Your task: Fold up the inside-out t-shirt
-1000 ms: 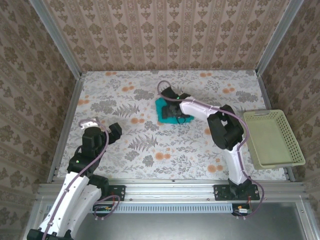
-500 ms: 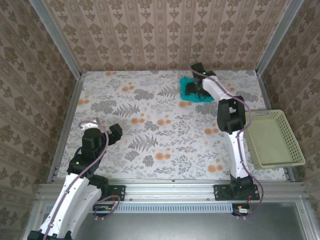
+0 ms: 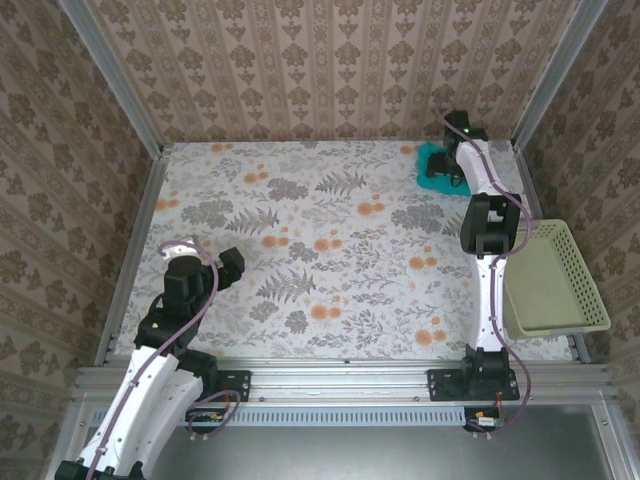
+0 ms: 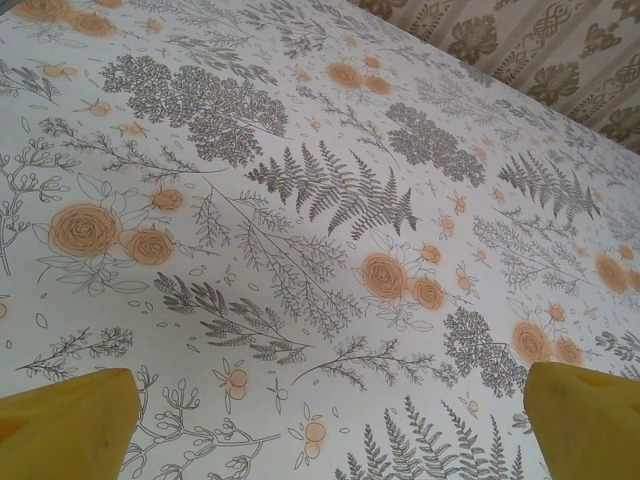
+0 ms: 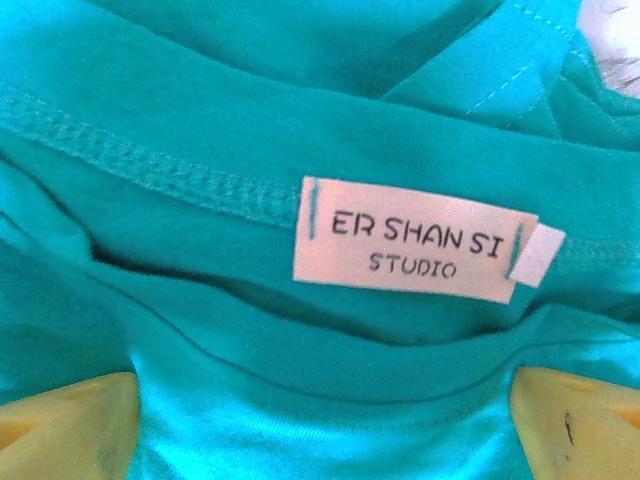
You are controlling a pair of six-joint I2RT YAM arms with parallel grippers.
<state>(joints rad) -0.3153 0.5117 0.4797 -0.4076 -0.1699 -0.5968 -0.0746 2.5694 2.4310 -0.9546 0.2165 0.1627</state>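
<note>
- Near left: the left gripper [image 3: 228,262] hangs over the table [image 3: 330,230]. Its yellow fingers [image 4: 70,425] are spread wide, and floral print shows between them.
- Right edge, mid-depth: a pale yellow basket [image 3: 527,228] sits just beside the right arm's upright link, well apart from the shirt [image 3: 428,158].
- The right arm stretches the length of the table to the far right corner.
- Far right: the right gripper [image 3: 450,172] sits on the shirt with its jaws wide apart. Both tips [image 5: 65,425] are against cloth and no pinch shows.
- The shirt lies bunched close to the back wall [image 3: 330,70], and the wrist covers its right part from above. Its white neck label [image 5: 410,240] faces up between the tips.
</note>
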